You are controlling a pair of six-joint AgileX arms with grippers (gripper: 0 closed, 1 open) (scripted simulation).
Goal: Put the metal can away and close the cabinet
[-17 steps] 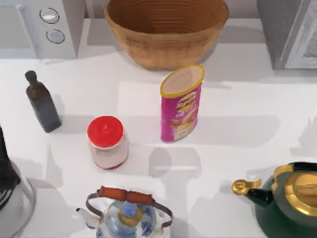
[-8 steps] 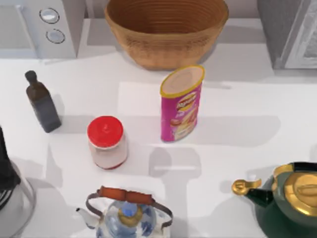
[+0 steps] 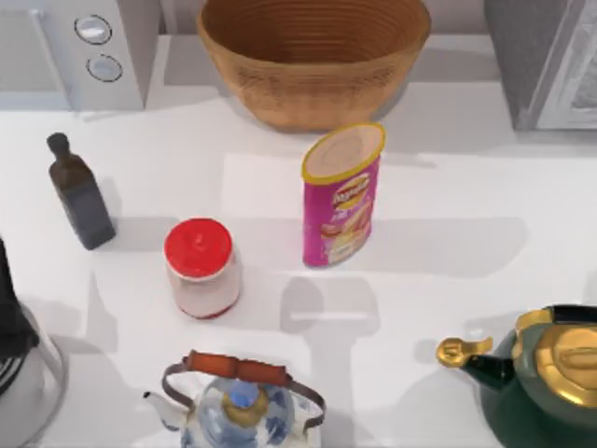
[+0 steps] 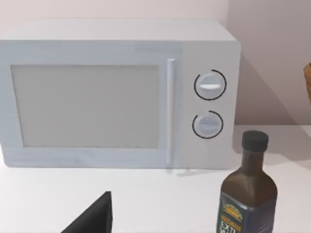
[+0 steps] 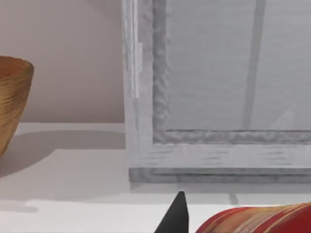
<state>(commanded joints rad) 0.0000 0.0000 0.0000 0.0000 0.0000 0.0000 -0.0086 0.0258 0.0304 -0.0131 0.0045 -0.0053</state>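
Metal can (image 3: pixel 342 196) held in right gripper: I judge it light, rigid, slick; grasp mid-body. Left gripper (image 4: pixel 93 218): open or closed, cannot tell.

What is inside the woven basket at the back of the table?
The woven basket shows only its ribbed inner wall; nothing is seen inside. Its bottom near the front rim is covered, so that part stays unknown.

left arm (image 3: pixel 11 308): at table's left edge | claw fingertip (image 4: pixel 95 218) visible
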